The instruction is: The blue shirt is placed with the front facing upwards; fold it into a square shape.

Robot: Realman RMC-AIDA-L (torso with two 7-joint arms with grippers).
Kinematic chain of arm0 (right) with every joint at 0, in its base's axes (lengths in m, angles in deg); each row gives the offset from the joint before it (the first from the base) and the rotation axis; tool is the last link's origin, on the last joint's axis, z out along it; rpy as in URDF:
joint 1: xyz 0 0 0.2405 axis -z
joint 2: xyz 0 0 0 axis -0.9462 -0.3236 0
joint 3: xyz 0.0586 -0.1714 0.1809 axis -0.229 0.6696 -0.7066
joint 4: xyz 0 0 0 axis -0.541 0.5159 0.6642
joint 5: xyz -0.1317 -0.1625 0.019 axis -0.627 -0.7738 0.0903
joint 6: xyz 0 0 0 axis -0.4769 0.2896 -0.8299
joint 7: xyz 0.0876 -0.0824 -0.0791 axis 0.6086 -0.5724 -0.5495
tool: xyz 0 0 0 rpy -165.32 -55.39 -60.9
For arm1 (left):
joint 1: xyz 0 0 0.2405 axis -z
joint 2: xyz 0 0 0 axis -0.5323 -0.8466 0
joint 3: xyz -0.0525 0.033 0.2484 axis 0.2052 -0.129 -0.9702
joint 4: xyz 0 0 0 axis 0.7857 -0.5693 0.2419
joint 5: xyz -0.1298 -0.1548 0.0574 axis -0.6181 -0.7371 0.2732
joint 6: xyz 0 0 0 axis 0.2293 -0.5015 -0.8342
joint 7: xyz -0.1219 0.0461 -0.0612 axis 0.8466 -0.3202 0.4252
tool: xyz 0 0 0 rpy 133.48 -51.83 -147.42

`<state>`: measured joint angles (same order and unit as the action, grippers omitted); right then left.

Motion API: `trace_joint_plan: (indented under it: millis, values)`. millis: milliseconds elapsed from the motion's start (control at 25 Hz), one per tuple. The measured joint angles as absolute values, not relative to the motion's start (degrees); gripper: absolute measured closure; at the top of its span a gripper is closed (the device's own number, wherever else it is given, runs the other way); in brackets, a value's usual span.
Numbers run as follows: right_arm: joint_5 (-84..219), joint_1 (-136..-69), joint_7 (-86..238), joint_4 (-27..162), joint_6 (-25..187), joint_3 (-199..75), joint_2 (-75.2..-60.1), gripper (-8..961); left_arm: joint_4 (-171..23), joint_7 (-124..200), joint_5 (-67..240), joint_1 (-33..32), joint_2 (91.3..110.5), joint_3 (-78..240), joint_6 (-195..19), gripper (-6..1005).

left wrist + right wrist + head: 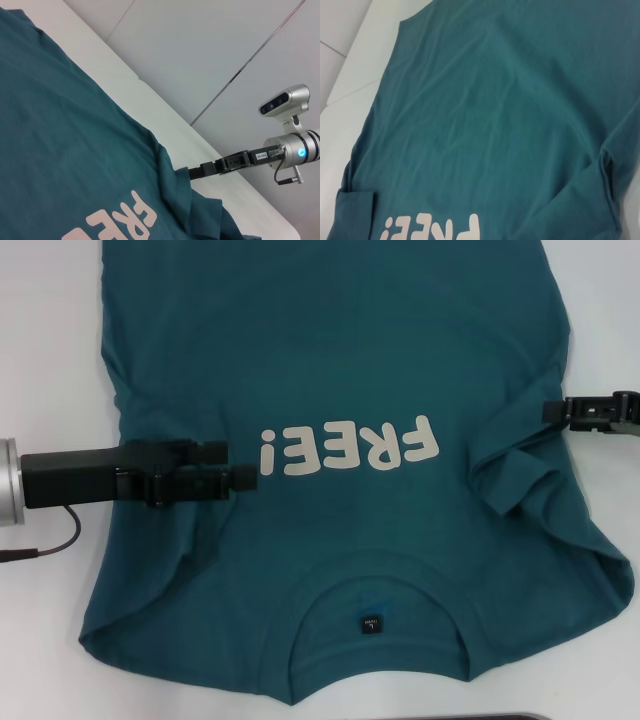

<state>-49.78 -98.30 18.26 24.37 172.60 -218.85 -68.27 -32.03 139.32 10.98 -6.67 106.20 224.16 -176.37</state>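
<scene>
The blue shirt (340, 360) lies spread on the white table, front up, with white letters FREE! across the chest and the collar and its black tag (369, 623) nearest me. My left gripper (243, 465) reaches in over the shirt's left side beside the letters, fingers apart, nothing between them. My right gripper (546, 410) is at the shirt's right edge by the bunched sleeve (510, 475). The left wrist view shows the right gripper (192, 173) shut, its tip meeting a raised ridge of the shirt (75, 125). The right wrist view shows the shirt (510, 110) and some of the white table.
The white table (40, 340) shows bare on both sides of the shirt. A thin cable (50, 540) hangs from my left arm. A dark object (500, 717) lies at the near table edge. Grey wall panels (200, 50) stand beyond the table's far side.
</scene>
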Motion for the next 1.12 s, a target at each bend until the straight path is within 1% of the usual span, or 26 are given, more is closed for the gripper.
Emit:
trace_joint_plan:
  millis: [200,320,520,760,1120]
  values:
    - [-49.8,-98.6,18.3,24.5,172.2,-218.8,-68.36,223,-32.0,139.3,11.0,-6.7,106.2,224.2,-176.3,124]
    - [-49.8,-98.9,18.4,24.9,171.7,-218.2,-68.41,285,-32.0,139.3,11.0,-6.7,106.2,224.3,-176.3,124]
    - [-50.0,-99.2,20.7,25.9,169.1,-214.8,-68.27,532,-32.0,139.3,11.0,-6.7,106.16,224.3,-176.3,123]
    - [-50.0,-99.4,21.3,25.7,169.0,-213.6,-68.16,775,-31.9,139.3,11.0,-6.7,106.12,224.4,-176.3,124]
    - [-49.5,-98.9,21.2,25.2,169.3,-214.1,-67.94,904,-31.9,139.3,11.0,-6.7,106.1,224.3,-176.3,124]
